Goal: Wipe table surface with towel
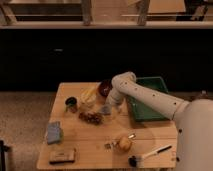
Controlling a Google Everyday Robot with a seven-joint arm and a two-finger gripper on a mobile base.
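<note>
My claw point(107, 108) sits low over mid-bench point(82, 142), boxed in on three sides. The bowl point(105, 88) stands just behind it, the green tray point(150, 102) close on picture-right, and a brown cluster point(91, 117) just picture-left. Cup point(71, 103) and a yellow item point(89, 95) block the far-left area. I have one open lane, the bare strip between cluster and fruit point(124, 144). Along the near edge stand a blue block point(54, 132), a brown block point(62, 156) and a brush point(147, 154).
</note>
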